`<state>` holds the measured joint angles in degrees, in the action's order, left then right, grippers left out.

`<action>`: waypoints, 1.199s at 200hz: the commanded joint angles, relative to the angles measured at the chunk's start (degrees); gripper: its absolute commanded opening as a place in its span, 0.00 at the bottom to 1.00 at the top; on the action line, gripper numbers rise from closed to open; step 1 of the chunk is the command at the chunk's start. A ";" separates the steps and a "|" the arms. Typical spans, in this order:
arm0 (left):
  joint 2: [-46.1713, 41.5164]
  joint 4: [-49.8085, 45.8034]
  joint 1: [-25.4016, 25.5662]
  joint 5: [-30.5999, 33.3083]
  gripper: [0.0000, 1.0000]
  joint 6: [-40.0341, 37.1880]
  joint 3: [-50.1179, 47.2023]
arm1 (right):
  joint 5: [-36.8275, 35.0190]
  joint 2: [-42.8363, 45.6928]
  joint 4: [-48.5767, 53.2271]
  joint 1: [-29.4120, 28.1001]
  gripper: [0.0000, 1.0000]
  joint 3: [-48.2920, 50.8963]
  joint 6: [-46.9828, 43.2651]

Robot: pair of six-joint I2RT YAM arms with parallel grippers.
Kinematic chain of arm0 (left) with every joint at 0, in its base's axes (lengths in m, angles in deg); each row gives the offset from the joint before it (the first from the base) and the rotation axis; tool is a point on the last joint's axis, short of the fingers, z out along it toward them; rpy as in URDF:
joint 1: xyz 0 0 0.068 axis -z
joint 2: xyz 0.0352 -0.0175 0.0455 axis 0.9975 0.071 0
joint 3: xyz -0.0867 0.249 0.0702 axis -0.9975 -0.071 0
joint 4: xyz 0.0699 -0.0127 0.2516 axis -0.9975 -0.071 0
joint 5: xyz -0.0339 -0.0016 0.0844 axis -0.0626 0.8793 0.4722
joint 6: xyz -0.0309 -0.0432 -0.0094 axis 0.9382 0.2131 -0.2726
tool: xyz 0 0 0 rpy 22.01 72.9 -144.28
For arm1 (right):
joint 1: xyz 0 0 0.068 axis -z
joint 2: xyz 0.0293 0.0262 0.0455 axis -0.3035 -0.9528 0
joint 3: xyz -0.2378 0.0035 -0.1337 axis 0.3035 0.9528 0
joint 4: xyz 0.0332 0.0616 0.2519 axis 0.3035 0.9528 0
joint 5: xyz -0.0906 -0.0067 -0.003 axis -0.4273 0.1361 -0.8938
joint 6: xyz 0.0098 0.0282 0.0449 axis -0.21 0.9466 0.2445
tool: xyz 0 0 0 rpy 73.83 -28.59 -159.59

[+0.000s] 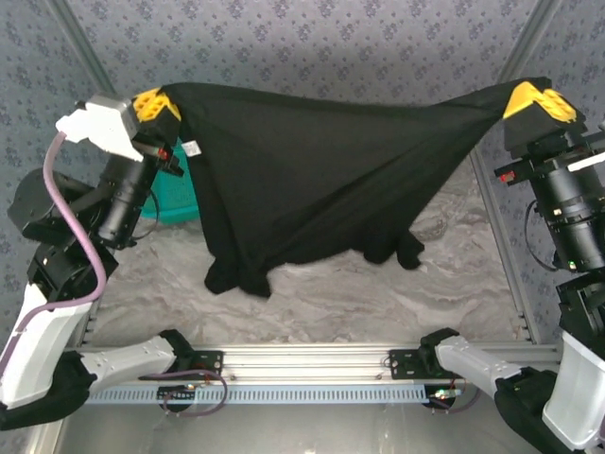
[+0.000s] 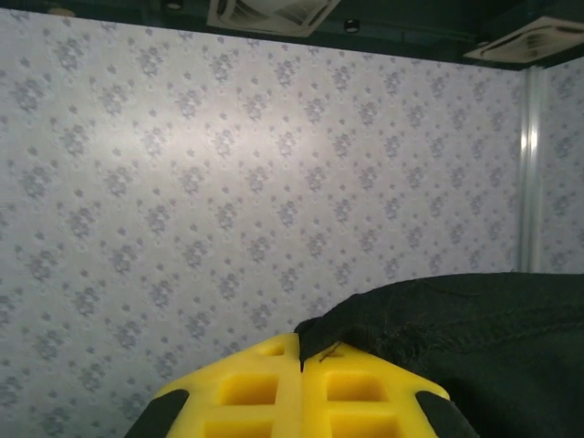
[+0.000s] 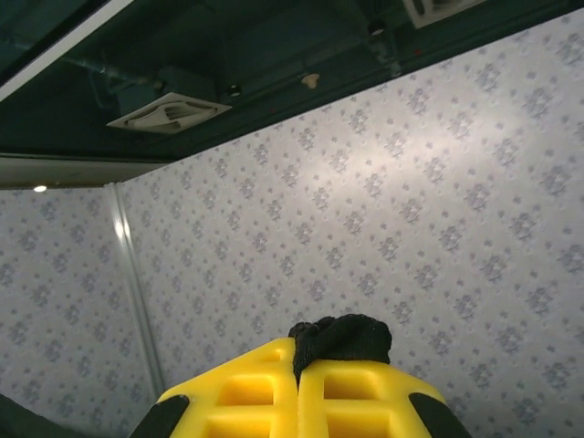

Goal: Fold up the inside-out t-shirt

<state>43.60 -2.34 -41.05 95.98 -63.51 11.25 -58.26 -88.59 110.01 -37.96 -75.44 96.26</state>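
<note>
Overhead, the inside-out t-shirt (image 1: 312, 180) hung in the air, stretched between the two raised grippers above the marbled tabletop (image 1: 378, 298). The left gripper (image 1: 156, 102) was clamped on one upper corner of the black cloth and the right gripper (image 1: 539, 98) on the opposite corner. The top edge ran nearly taut from left to right, dipping a little in the middle. Below that edge the fabric fell in loose folds to an uneven lower hem, its lowest bunch drooping toward the left; whether it touched the table could not be told. A small white label (image 1: 192, 148) showed on the cloth just beside the left gripper. A teal basket (image 1: 175, 200) sat behind the left arm, partly hidden by the shirt. In the left wrist view the yellow left fingers (image 2: 246, 388) met with a black fold pinched at their seam. In the right wrist view the yellow right fingers (image 3: 347, 392) pressed together around a small tuft of black cloth, with the patterned wall (image 3: 438, 228) behind.
</note>
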 commanded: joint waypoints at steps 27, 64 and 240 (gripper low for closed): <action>16.00 -9.91 -14.29 -7.50 0.00 3.25 8.69 | -9.21 -10.30 -0.58 1.35 0.00 2.06 -6.15; 27.44 -11.18 -21.35 -14.35 0.00 4.66 21.70 | -4.77 -20.05 -5.19 8.29 0.00 -3.26 -2.92; 6.71 -9.58 -17.12 -44.74 0.00 19.93 -26.12 | -5.41 2.05 23.35 8.22 0.00 36.34 8.21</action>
<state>57.87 -19.08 -61.40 56.00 -51.33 5.28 -54.94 -96.59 121.71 -29.83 -55.75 100.02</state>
